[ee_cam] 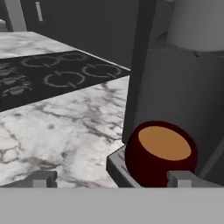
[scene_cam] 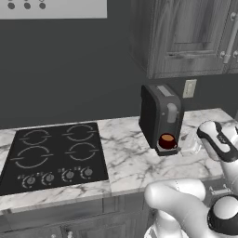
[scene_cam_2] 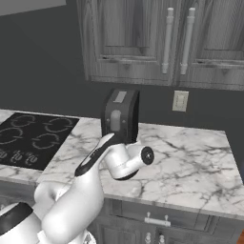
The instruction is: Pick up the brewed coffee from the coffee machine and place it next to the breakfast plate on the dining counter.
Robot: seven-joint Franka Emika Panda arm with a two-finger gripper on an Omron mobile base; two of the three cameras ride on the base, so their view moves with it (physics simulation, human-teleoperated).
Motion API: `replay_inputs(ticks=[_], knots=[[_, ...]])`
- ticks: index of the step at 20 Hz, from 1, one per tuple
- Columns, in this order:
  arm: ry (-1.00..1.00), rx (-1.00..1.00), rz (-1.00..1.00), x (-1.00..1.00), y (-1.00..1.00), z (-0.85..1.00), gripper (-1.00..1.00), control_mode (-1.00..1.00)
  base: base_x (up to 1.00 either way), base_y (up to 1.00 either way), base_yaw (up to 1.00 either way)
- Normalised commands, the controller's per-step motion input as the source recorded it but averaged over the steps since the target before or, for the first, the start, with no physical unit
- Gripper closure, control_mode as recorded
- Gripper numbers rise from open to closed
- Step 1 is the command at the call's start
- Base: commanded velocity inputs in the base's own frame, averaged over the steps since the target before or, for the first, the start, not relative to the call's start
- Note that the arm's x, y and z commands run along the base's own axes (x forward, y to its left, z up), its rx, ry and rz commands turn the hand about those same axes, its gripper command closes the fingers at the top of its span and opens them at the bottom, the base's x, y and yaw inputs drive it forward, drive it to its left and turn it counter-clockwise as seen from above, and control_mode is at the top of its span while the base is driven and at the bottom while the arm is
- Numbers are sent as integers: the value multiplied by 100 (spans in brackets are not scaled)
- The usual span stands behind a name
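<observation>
In the left base view, the coffee machine [scene_cam: 161, 116] stands on the marble counter [scene_cam: 125, 158] to the right of the black cooktop [scene_cam: 53, 155], below the grey wall cabinets [scene_cam: 186, 37] and just left of a wall outlet [scene_cam: 189, 88]. The brewed coffee [scene_cam: 167, 141] sits in the machine's cup recess, under the silver spout, brown liquid showing at its rim. The arm's wrist hangs just to the right of the machine, over the counter. In the right base view, the machine [scene_cam_2: 121, 116] is seen from the other side, and the arm's forearm and wrist cross in front of its lower part, hiding the recess. In the hand view, the mug [ee_cam: 159, 153] rests on the machine's grey drip tray [ee_cam: 116, 168], close ahead, with the gripper [ee_cam: 111, 179] spread wide and holding nothing; one fingertip [ee_cam: 181, 178] overlaps the mug's lower edge, the other fingertip [ee_cam: 41, 179] stands over bare marble well to the side.
</observation>
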Motion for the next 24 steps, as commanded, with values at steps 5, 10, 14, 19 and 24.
replay_inputs(ticks=[5, 10, 14, 19, 24], knots=[[-5, 4, 6, 21, 0, -11, -100, -100, 0, 0, 0], [0, 4, 1, 27, 0, -6, -100, -100, 0, 0, 0], [0, 1, 0, 29, -2, -16, -100, -100, 0, 0, 0], [0, 0, 0, 21, -2, -22, -100, -100, 0, 0, 0], [0, 0, 0, 9, -8, -22, -100, -100, 0, 0, 0]])
